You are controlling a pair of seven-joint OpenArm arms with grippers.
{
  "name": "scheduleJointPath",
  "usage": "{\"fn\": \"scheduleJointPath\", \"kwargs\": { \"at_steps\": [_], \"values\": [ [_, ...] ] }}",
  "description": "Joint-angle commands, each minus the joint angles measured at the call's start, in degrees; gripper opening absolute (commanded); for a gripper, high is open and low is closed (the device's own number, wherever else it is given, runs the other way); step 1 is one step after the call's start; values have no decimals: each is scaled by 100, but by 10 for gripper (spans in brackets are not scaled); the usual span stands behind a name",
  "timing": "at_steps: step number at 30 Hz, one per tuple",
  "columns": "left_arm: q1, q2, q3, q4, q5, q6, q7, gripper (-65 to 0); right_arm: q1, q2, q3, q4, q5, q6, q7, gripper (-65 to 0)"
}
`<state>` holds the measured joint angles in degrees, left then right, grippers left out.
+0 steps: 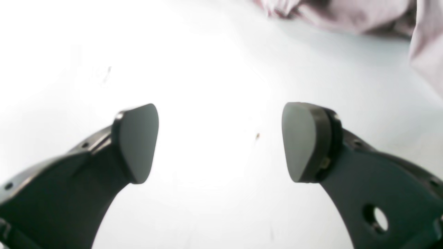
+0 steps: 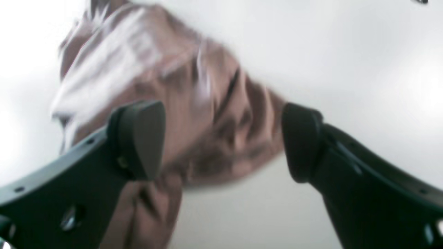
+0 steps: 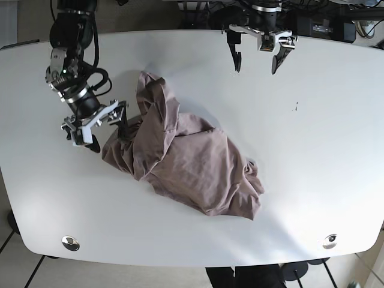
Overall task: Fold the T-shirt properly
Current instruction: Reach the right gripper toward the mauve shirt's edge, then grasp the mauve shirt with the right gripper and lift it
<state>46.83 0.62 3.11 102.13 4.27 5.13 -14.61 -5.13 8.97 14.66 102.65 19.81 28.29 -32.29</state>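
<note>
A mauve T-shirt (image 3: 192, 162) lies crumpled in a heap on the white table (image 3: 324, 150), left of centre. My right gripper (image 3: 109, 137) is open at the heap's left edge. In the right wrist view, the blurred cloth (image 2: 193, 114) lies between and beyond its spread fingers (image 2: 223, 141); I cannot tell whether they touch it. My left gripper (image 3: 256, 69) is open and empty over bare table near the far edge, apart from the shirt. In the left wrist view, its fingers (image 1: 219, 145) frame bare table, and only a strip of the shirt (image 1: 346, 14) shows at the top right.
A small dark speck (image 3: 295, 108) marks the table to the right. Two metal fittings (image 3: 70, 242) (image 3: 329, 241) sit near the front corners. Cables and equipment lie beyond the far edge.
</note>
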Motion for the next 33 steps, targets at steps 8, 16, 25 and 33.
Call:
{"fn": "scheduleJointPath", "kwargs": {
  "at_steps": [8,16,25,33],
  "values": [
    [-485,4,53,-10,8,11,604,-125,2609,-146,-819,-2542,98,-38,-1127,-147],
    [-802,4,53,-292,8,11,613,-125,2811,-49,-1892,-3149,98,-1146,-722,-147],
    [-995,4,53,-512,8,2,613,-125,2346,153,-2191,-3131,107,-1691,-256,-308],
    [-1021,4,53,-503,8,-16,613,-125,2310,153,-2182,-2498,168,-1673,-195,-628]
  ]
}}
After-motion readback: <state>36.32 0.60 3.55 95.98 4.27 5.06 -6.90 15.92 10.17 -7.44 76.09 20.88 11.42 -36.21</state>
